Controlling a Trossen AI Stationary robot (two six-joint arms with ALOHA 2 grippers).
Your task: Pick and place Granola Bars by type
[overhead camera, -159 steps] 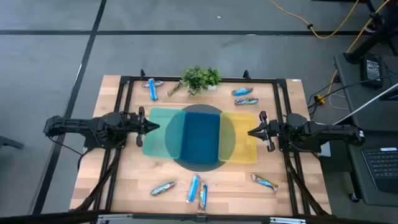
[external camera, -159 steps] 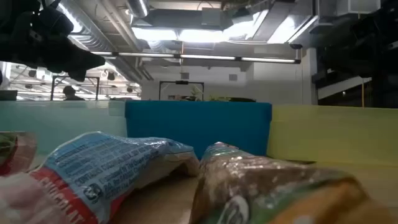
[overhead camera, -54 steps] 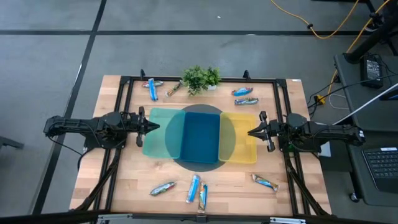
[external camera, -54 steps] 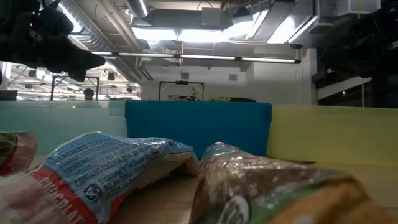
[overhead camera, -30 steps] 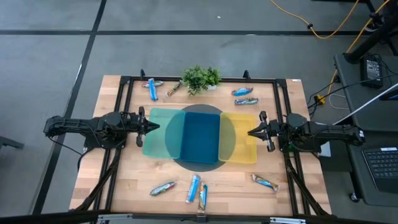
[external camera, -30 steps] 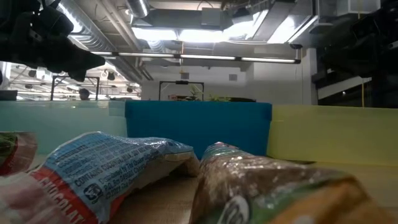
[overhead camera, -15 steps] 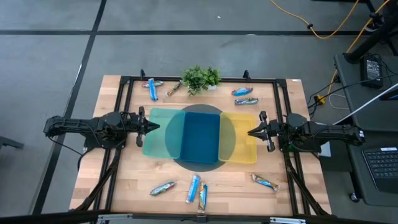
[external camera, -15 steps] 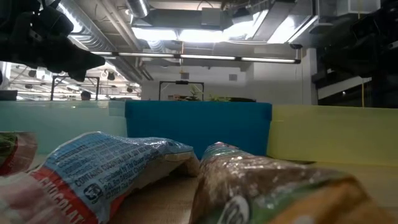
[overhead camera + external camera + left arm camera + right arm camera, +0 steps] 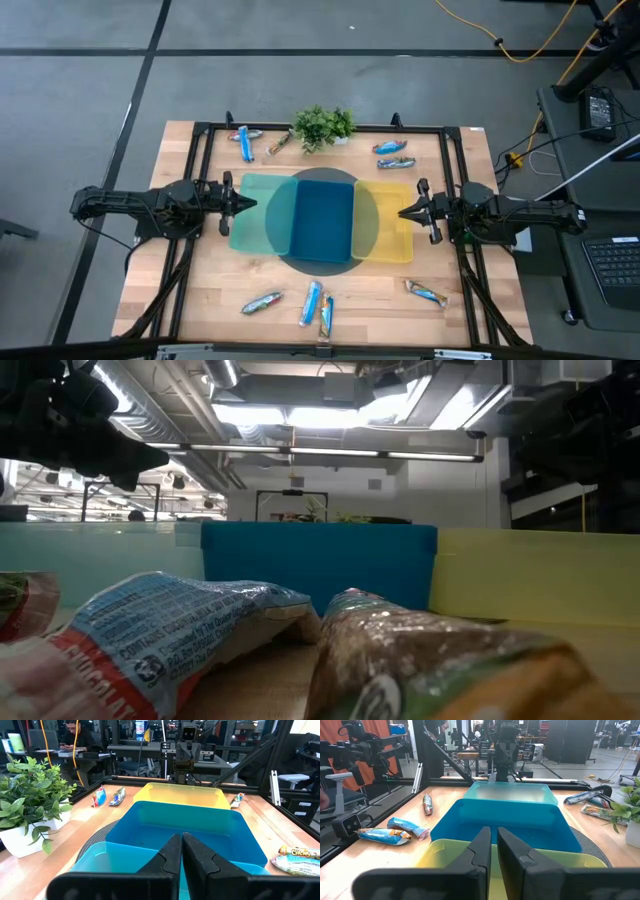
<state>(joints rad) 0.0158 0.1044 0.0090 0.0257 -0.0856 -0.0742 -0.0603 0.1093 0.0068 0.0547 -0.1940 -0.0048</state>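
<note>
Granola bars lie flat on the wooden table in loose groups: three at the far left (image 9: 245, 142), two at the far right (image 9: 392, 148), three by the near edge (image 9: 311, 303) and one at the near right (image 9: 427, 292). Two of them fill the low view close up (image 9: 170, 630). My left gripper (image 9: 250, 203) (image 9: 181, 836) hangs level at the left end of the row of bins, shut and holding nothing. My right gripper (image 9: 402, 212) (image 9: 493, 829) hangs level at the right end, its fingers together and holding nothing. The two grippers point at each other.
Three bins stand side by side at mid-table on a dark round mat: a teal one (image 9: 262, 213), a dark blue one (image 9: 322, 220) and a yellow one (image 9: 388, 220). A small potted plant (image 9: 322, 126) stands at the far edge. A black frame (image 9: 200, 130) borders the table.
</note>
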